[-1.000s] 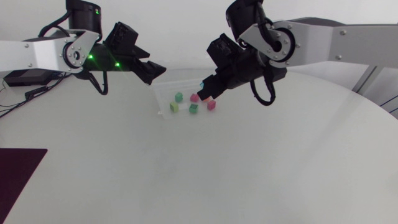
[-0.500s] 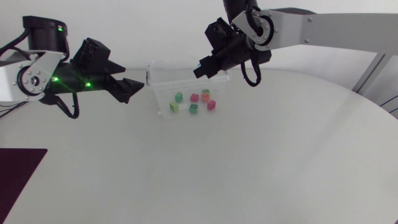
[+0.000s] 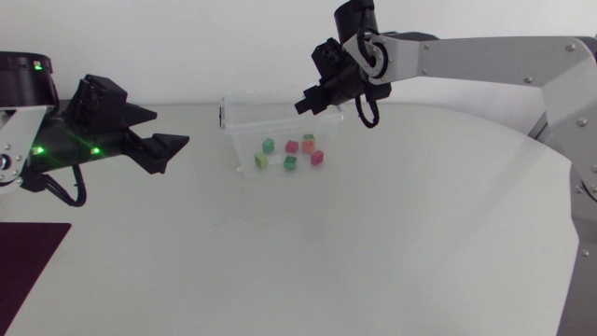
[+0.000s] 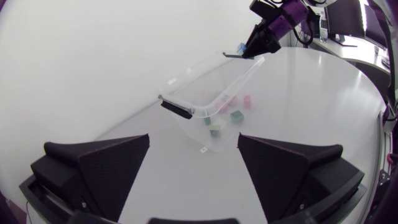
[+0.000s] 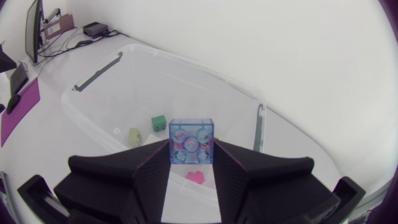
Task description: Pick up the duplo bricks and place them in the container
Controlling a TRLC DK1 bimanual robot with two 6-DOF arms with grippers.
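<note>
Holding blue brick [image 5: 191, 142] over container [image 5: 186, 68] | right fingers [image 5: 149, 167] clamped on flat sides | likely light, rigid, slick | left fingers [image 4: 106, 163] apart, empty

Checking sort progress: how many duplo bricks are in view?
8. One blue brick is held in the right gripper over the container. Seven lie inside it: green, pink, orange, green, light green, green, pink. None seem hidden.

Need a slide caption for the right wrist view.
Right gripper shut on a blue brick over the clear container, which holds a green brick and a pink brick.
</note>
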